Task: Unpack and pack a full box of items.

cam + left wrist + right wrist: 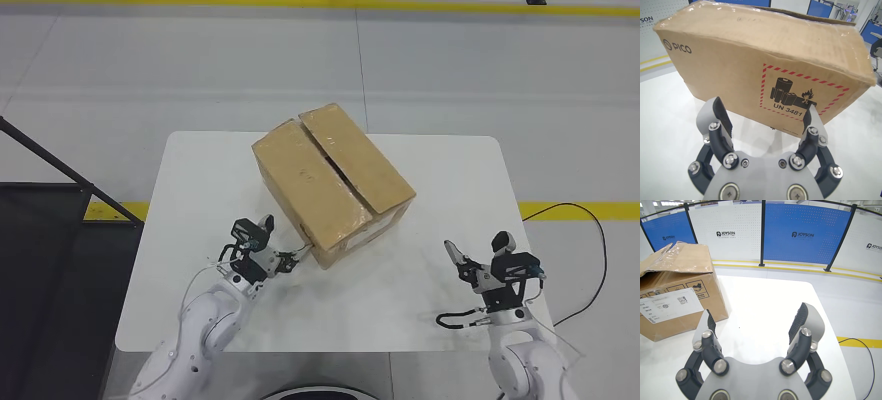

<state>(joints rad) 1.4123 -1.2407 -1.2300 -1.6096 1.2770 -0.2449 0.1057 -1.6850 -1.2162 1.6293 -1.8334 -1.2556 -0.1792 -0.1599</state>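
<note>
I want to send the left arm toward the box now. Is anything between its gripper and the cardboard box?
Nothing visible stands in the way. The left gripper, jaws open, faces the side of the cardboard box from close by, and the stretch of white table between them is bare.

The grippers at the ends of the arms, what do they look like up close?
Both the left gripper and right gripper have two curved silver-grey fingers lined with black ribbed pads. Black links with silver screws join them to a grey plate. The arms wear smooth white shells, and a thin black cable loops by the right wrist.
</note>
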